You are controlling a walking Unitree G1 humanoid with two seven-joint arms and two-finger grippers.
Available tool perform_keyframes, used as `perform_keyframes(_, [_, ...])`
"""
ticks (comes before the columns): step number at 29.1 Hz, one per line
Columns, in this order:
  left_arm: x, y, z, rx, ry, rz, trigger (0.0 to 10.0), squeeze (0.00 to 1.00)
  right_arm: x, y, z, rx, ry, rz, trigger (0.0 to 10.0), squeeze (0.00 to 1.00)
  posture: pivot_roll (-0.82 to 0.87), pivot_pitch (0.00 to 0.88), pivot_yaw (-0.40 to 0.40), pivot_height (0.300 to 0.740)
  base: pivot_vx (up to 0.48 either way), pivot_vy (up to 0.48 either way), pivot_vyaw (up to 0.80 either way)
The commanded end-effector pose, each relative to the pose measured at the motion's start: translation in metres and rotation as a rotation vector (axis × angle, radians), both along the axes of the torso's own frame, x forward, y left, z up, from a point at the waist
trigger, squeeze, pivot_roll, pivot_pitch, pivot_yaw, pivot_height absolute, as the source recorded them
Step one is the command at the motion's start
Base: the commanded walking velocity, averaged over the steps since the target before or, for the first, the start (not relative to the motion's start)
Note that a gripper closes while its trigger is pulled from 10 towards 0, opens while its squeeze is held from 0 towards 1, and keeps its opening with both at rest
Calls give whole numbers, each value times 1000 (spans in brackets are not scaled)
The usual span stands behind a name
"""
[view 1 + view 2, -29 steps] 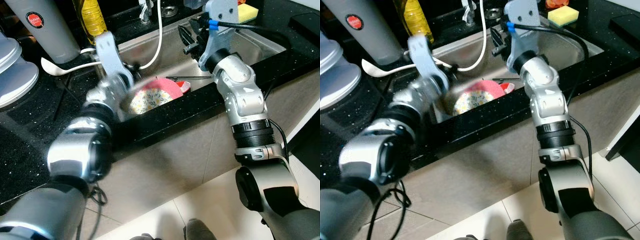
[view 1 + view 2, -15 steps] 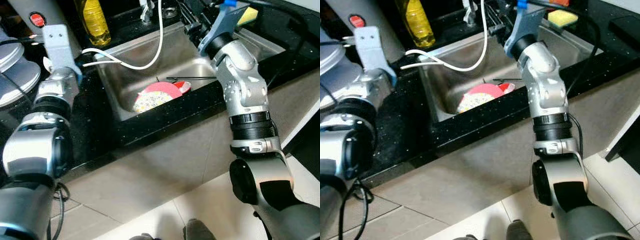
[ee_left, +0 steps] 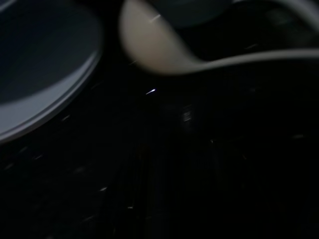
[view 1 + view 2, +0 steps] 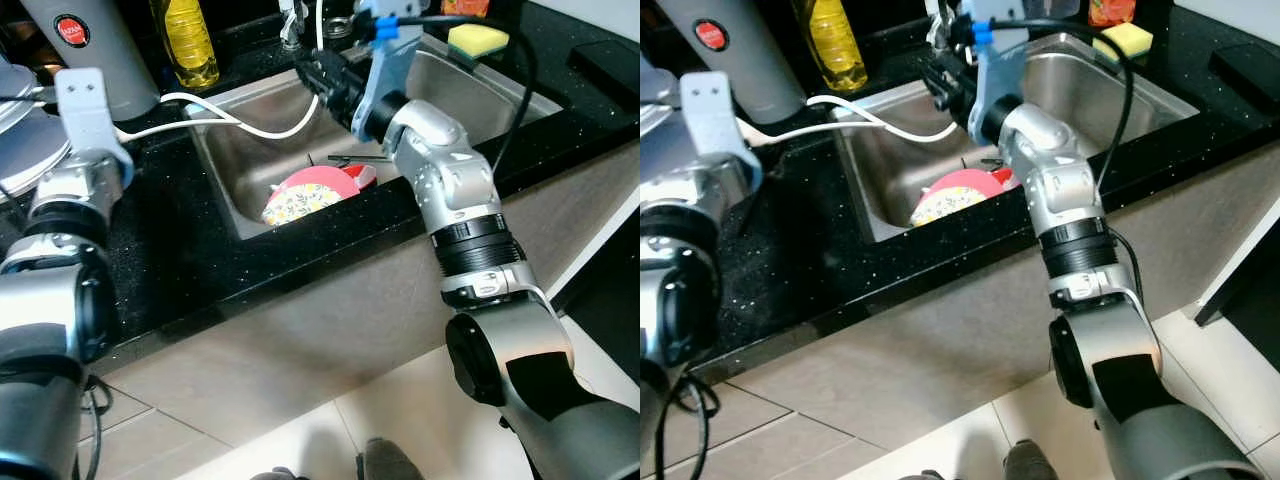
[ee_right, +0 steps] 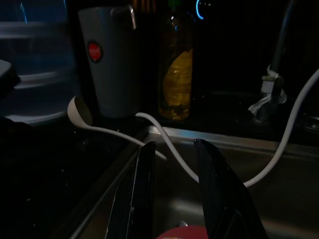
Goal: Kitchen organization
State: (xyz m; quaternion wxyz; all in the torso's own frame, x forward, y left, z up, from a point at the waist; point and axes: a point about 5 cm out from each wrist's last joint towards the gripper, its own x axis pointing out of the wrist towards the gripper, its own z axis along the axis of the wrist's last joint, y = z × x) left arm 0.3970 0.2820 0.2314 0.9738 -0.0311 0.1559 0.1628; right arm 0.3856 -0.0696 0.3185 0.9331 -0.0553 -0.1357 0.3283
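Right gripper point(image 5: 172, 186) now farther left over sink point(image 4: 480, 85), left wrist view murky.

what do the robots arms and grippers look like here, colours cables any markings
Both arms are silver-grey metal built from rounded segments with black joint rings. The right arm carries a black cable with a blue fitting by the wrist, and its right gripper has two long black fingers. The left arm ends in a pale grey wrist bracket with two small holes. No markings are legible.
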Motion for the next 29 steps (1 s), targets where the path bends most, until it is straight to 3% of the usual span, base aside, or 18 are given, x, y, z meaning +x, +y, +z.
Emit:
perform_keyframes(1, [-9, 21, 0, 11, 15, 44, 10000, 0, -1, 7, 4, -50, -24, 33, 10000, 0, -40, 104, 92, 740, 0, 0, 0])
perform_keyframes(6, [-19, 39, -1, -28, 14, 68, 10000, 0, -5, 8, 8, -134, -100, 108, 10000, 0, -27, 100, 82, 740, 0, 0, 0])
perform_keyframes(10, [-23, 38, -10, -196, 12, 30, 10000, 0, -6, 10, 6, -136, -93, 147, 10000, 0, -23, 95, 77, 740, 0, 0, 0])
perform_keyframes(11, [-25, 37, -11, -208, 19, -27, 10000, 0, -9, 12, 6, -133, -92, 190, 10000, 0, -25, 91, 78, 740, 0, 0, 0])
perform_keyframes(19, [-28, 31, -8, -152, 41, -197, 10000, 0, -15, 8, 2, -186, -97, 294, 10000, 0, -22, 84, 80, 740, 0, 0, 0])
perform_keyframes(26, [-26, 23, -6, -99, 44, -250, 10000, 0, -16, 8, -2, -215, -91, 320, 10000, 0, -29, 74, 89, 740, 0, 0, 0])
perform_keyframes(29, [-28, 20, -17, -76, 90, -256, 10000, 0, -18, 9, -4, -219, -86, 341, 10000, 0, -32, 73, 91, 740, 0, 0, 0])
